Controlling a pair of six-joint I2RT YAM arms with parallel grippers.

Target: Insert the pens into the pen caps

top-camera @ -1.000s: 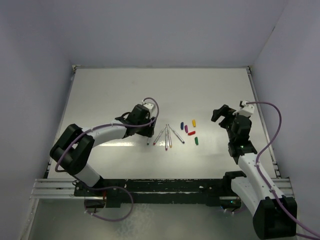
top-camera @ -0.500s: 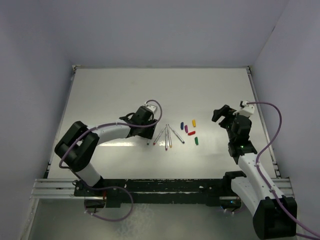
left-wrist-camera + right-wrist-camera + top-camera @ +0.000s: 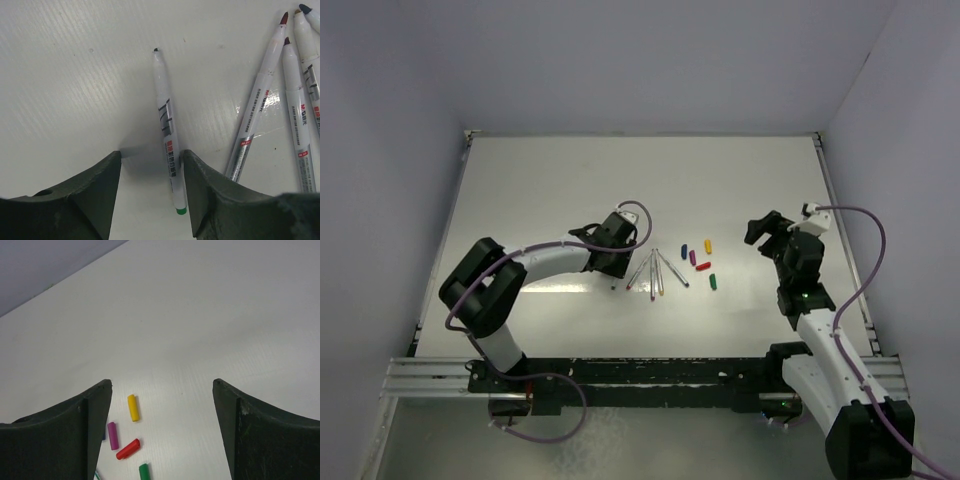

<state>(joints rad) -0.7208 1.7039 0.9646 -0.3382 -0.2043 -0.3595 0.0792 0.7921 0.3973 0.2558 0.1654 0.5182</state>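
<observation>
My left gripper (image 3: 618, 258) is open and low over the table. In the left wrist view (image 3: 151, 156) its jaws straddle one pen (image 3: 165, 125) with a green end, which lies flat against the right finger (image 3: 200, 190). The other pens (image 3: 260, 95) fan out to the right (image 3: 656, 270). The caps lie right of them: blue (image 3: 683, 248), yellow (image 3: 707, 244), purple (image 3: 693, 257), red (image 3: 702, 267), green (image 3: 713, 281). My right gripper (image 3: 760, 230) is open and empty above the table, right of the caps. Its view (image 3: 161, 382) shows the yellow (image 3: 132, 407), purple (image 3: 113, 435), red (image 3: 128, 449) and green (image 3: 144, 472) caps.
The white table (image 3: 550, 190) is walled at the back and on both sides. A purple cable (image 3: 865, 280) loops from the right arm's wrist.
My left gripper has turned a little and now straddles the leftmost pen. The right arm has barely moved.
</observation>
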